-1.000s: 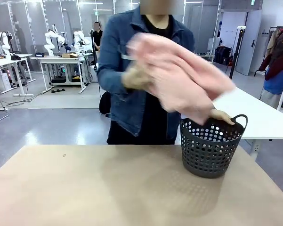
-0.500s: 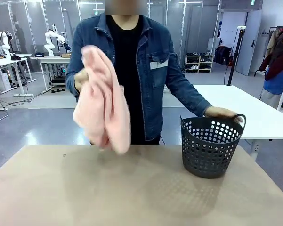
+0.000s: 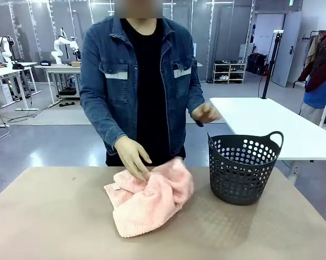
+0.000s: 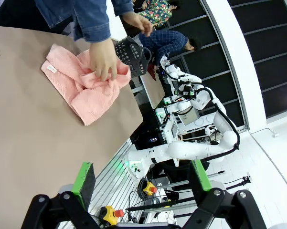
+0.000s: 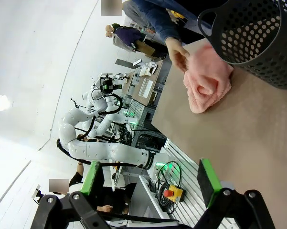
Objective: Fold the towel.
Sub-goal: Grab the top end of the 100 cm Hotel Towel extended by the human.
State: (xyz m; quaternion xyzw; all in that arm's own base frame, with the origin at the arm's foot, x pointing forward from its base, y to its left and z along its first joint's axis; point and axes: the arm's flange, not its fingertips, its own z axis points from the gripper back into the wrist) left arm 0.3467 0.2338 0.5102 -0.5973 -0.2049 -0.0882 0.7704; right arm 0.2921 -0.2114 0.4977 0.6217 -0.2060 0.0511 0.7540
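The towel (image 3: 149, 199) has landed on the table (image 3: 54, 227), bunched, slanting near-left to far-right.

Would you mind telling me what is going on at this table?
A person's hand presses on the pink towel, which lies crumpled and unfolded on the table beside the dark basket. The left gripper and right gripper are both open, empty and well back from it.
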